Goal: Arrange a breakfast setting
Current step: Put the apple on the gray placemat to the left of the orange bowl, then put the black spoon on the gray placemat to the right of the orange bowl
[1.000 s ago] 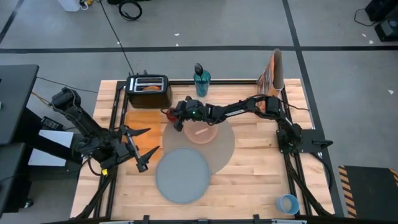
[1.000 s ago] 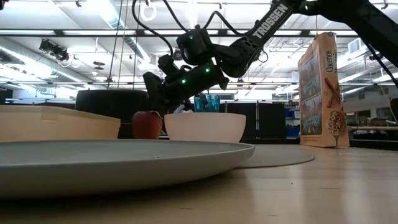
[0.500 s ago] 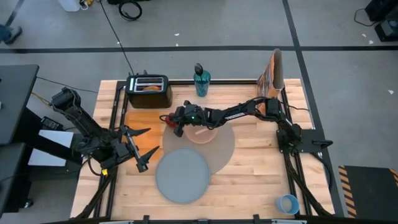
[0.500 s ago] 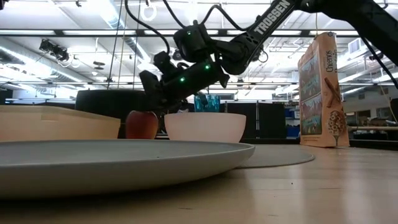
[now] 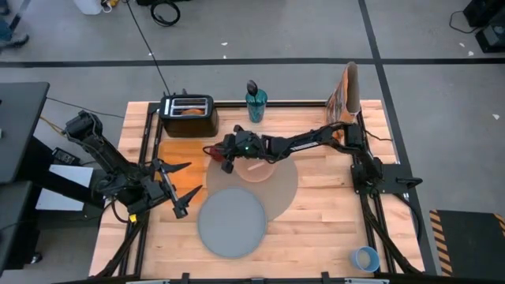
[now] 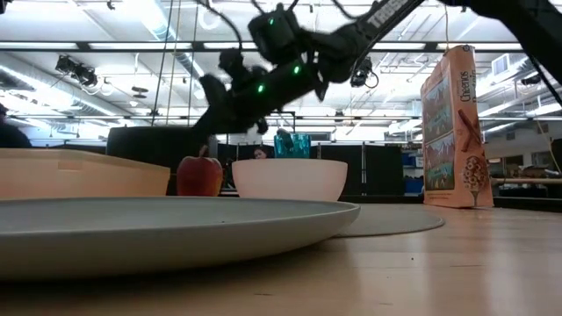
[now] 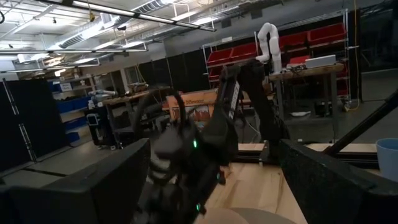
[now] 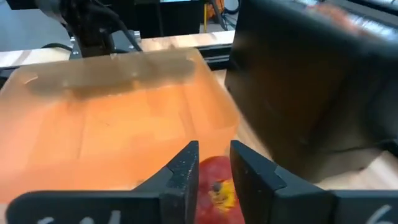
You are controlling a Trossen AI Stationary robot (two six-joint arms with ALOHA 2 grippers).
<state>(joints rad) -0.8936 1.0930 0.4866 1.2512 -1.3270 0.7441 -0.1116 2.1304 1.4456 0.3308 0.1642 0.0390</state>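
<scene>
1. Right claw (image 5: 219,152): reaches from the right side of the bench across to its far-left middle. It has risen in the last second. In the low view it was down around the red round apple (image 6: 200,175); it now hangs above the fruit and clear of it. The right wrist view shows its two fingers only a narrow gap apart, with the apple visible through it.
2. Red apple: stands alone on the bench, just left of the pink round bowl (image 5: 254,169) and slightly farther left than before. Judgement: the apple has been set down and released, so that placement appears done.
3. Left claw (image 5: 185,189): waits at the near left, its fingers spread wide and empty.
4. Setting so far: the bowl sits on the large round grey mat (image 5: 286,188), and the smaller round grey plate (image 5: 230,221) overlaps the mat's near-left edge.
5. Outstanding items: the tall orange cereal box (image 5: 348,93) stands at the far right edge, and the small light-blue cup (image 5: 364,258) at the near right corner, well apart from the mat.
6. Clearances: the black toaster (image 5: 189,114) and the translucent orange board (image 5: 175,170) crowd the apple on its far and left sides. Open bench lies right of and nearer than the mat.
</scene>
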